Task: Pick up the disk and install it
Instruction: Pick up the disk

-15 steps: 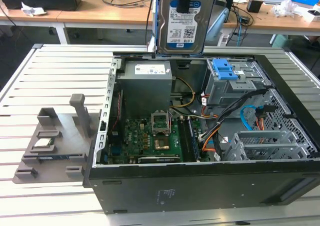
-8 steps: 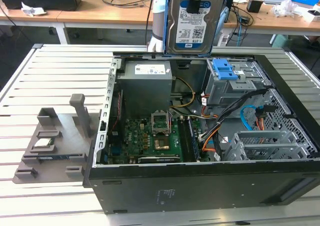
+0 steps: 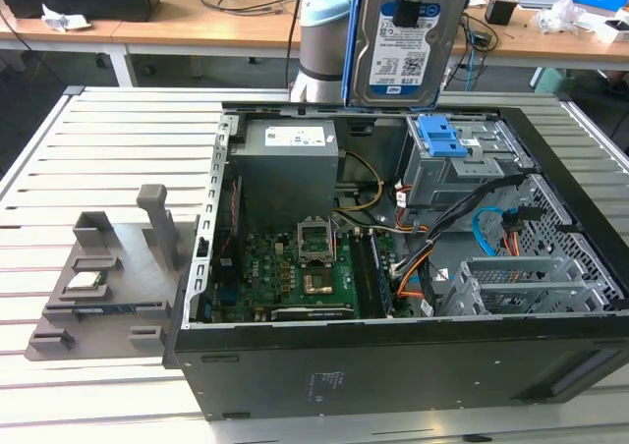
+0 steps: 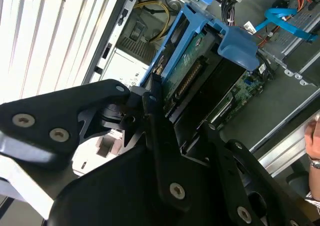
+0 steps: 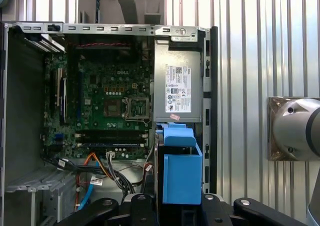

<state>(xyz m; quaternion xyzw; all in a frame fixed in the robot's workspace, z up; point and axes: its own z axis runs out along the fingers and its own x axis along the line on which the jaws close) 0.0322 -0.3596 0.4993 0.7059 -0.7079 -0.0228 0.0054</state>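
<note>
End effector [image 3: 419, 0], clamped on the disk [image 3: 401, 51], which it grips by the upper edge. The disk hangs upright and clear of the machine, its white label with blue band facing the exterior view and its blue rails running down both sides. In the second wrist view the black fingers [image 4: 150, 98] press the disk [image 4: 192, 68] from either side, seen edge-on. In the first wrist view the end effector [image 5: 172, 208] carries the disk [image 5: 181, 178] over the case, near the power supply.

Slatted metal desk [image 3: 118, 139]: bears all parts.

Computer case [image 3: 393, 370]: lies on its side with the panel off, interior exposed.

Power supply [image 3: 290, 154]: grey box with white sticker in the far corner of the case.

Motherboard [image 3: 295, 272]: green, on the case floor, with the processor socket [image 3: 316, 236] open.

Drive cage [image 3: 442, 164]: grey, topped by a blue latch, directly below the suspended disk.

Grey fixture [image 3: 108, 267]: on the desk at the exterior view's left, apart from the case, holding a small square chip [image 3: 84, 280].
</note>
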